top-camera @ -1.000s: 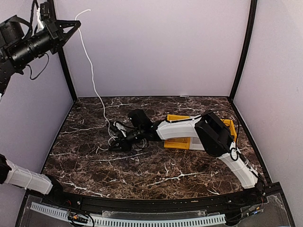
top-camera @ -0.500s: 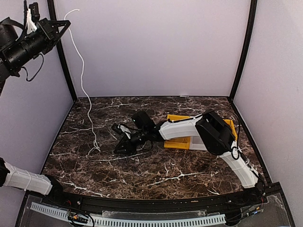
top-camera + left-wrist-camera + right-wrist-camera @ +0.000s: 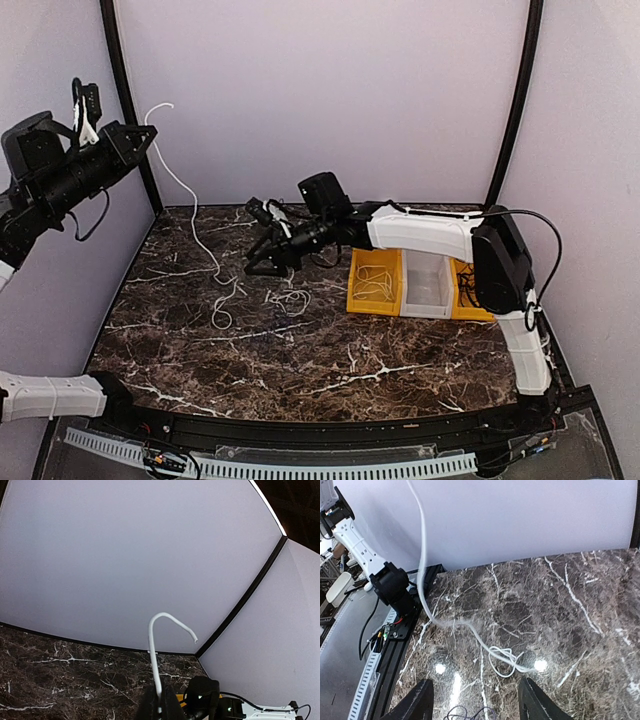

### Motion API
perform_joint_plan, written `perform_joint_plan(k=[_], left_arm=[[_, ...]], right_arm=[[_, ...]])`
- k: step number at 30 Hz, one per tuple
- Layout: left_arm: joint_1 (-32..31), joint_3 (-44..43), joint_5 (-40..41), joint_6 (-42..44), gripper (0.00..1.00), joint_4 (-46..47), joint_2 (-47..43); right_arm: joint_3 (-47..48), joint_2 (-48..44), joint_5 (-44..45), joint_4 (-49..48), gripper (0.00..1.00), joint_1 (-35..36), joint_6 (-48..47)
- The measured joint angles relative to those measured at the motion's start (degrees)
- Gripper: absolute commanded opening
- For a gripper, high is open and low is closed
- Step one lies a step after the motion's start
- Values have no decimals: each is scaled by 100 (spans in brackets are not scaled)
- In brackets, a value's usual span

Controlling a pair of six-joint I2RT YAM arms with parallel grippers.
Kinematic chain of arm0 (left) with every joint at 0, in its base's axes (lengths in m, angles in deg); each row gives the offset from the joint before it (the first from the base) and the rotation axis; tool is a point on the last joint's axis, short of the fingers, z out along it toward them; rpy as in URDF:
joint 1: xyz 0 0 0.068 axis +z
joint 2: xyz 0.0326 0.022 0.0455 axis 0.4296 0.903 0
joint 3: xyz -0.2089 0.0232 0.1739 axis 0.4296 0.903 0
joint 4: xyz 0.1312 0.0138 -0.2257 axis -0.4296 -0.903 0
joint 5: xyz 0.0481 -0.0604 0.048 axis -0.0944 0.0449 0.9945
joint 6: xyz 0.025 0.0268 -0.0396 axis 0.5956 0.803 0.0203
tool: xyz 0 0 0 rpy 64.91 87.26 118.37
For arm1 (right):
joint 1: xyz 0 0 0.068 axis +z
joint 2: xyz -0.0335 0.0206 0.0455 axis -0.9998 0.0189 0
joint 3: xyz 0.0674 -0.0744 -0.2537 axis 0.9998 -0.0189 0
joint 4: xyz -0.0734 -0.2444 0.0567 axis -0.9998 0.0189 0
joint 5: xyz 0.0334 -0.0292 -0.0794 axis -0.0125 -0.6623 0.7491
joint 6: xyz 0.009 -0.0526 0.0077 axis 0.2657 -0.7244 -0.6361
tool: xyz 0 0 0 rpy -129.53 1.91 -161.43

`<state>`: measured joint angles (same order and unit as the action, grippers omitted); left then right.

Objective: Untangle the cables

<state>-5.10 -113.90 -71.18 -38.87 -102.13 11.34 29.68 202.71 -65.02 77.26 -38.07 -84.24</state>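
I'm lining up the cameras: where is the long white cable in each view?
Top: white cable slants from the left gripper, upper left, down to the table.
Left wrist: rises from bottom centre, hooking right.
Right wrist: drops from top left to loops at centre.
Shared landmark: the marble table.

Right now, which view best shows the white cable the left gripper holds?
Top external: the white cable runs whole from the left gripper down to loops on the table. Left wrist shows only its hooked end; right wrist shows its lower stretch and loops.
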Motion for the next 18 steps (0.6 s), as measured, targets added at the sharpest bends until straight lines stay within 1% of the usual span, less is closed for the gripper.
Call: perform_joint_plan(k=[3,6,12,18], left_arm=[[0,535,28,-127,0,68,-166],[0,826,31,-240,0,90,-278],[0,894,9,-409,0,173,-433],[0,898,-98,-546,0,341,-452]], right_arm=[[197,-109,157,-61,62,4,68],[372,-37,225,-133,64,11,267],[872,511,35,-271,66,68,828],[1215,951,83,-317,66,297,1158]])
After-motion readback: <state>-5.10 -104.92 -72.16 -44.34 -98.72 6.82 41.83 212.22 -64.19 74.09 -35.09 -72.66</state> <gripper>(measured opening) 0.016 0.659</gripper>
